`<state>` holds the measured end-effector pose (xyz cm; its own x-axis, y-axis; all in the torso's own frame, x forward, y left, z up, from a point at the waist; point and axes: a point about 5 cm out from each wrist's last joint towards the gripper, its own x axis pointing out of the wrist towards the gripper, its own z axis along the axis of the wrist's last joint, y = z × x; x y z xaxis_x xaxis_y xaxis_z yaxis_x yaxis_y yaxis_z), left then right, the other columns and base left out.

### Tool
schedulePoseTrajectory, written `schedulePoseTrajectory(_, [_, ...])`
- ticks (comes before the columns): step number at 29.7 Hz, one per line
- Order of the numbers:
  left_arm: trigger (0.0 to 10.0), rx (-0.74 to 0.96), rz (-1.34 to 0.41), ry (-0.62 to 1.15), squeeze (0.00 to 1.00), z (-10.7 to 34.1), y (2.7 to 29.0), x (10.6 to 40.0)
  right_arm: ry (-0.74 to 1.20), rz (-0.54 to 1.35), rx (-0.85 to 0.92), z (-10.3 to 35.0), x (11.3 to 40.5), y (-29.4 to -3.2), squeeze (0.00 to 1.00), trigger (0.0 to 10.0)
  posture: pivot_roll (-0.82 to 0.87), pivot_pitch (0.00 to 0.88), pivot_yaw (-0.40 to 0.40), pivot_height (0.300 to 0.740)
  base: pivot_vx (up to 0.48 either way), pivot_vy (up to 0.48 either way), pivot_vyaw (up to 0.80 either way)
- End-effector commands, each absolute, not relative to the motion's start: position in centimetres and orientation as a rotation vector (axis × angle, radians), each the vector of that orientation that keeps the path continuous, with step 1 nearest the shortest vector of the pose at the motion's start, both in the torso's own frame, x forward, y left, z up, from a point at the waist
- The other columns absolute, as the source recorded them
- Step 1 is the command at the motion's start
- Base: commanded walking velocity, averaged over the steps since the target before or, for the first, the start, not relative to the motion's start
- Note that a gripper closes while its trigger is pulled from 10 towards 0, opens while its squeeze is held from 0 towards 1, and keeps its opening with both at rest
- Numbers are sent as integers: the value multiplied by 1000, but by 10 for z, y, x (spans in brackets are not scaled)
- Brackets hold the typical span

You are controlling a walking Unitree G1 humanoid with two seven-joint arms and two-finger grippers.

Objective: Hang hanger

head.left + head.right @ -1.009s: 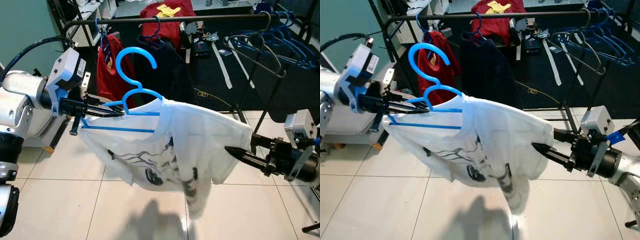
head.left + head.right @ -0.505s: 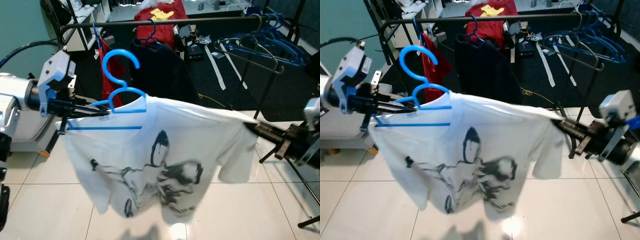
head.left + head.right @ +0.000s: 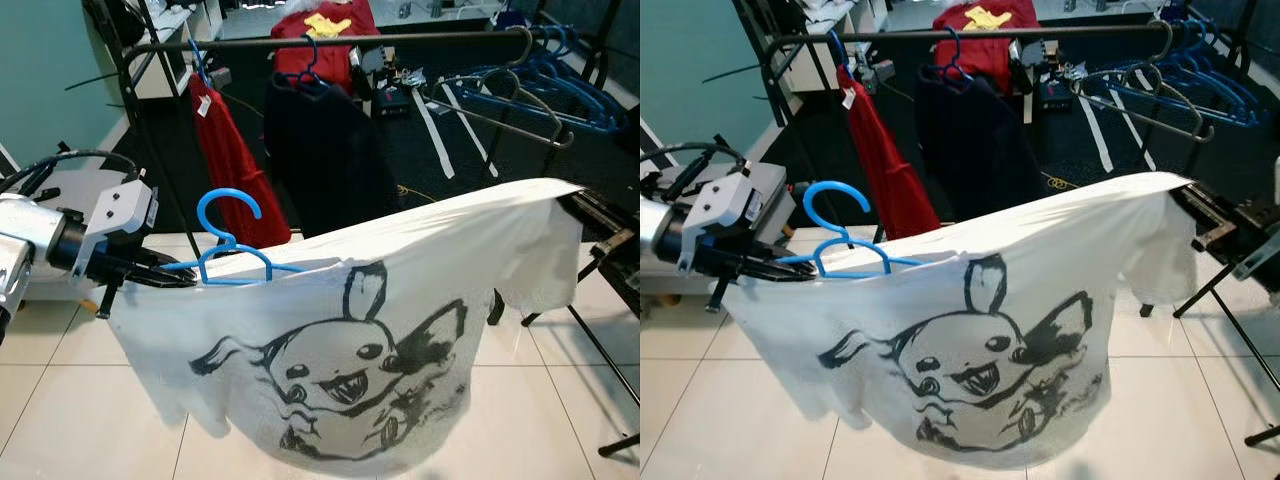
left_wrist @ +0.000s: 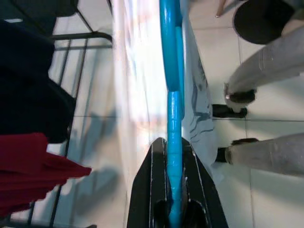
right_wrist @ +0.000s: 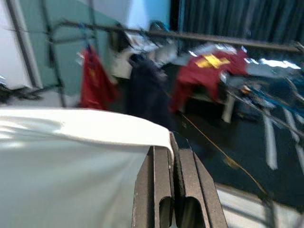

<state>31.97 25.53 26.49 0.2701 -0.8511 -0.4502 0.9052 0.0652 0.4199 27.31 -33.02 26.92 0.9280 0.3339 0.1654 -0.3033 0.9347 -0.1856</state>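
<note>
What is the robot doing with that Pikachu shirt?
The robot is holding a white shirt stretched out between its two grippers. Its left gripper is shut on a blue hanger tucked into the shirt's neck, and its right gripper pinches the far edge of the shirt. The clothes rail stands behind, with a red garment and a dark garment hanging on it. The blue hanger is not on the rail yet.
</note>
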Motion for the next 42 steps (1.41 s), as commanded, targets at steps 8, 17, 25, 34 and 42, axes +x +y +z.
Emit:
schedulePoseTrajectory(8, [10000,633,-1284,-80,0,297,269,317,5,240,-182,230,271,-340,0,0,-63,97,76,740,0,0,0])
schedulePoseTrajectory(17, [10000,588,-1271,-178,0,311,270,315,65,260,-147,209,272,-324,0,0,-63,96,77,740,0,0,0])
schedulePoseTrajectory(25, [10000,657,-1215,-70,0,296,274,322,42,209,-145,213,272,-332,0,0,-71,98,79,740,0,0,0])
schedulePoseTrajectory(34, [10000,785,-1099,68,0,270,274,334,-8,231,-117,213,276,-320,0,0,-66,99,79,740,0,0,0])
schedulePoseTrajectory(42, [10000,859,-994,120,0,261,277,342,-162,239,-61,236,277,-316,0,0,-65,101,80,740,0,0,0])
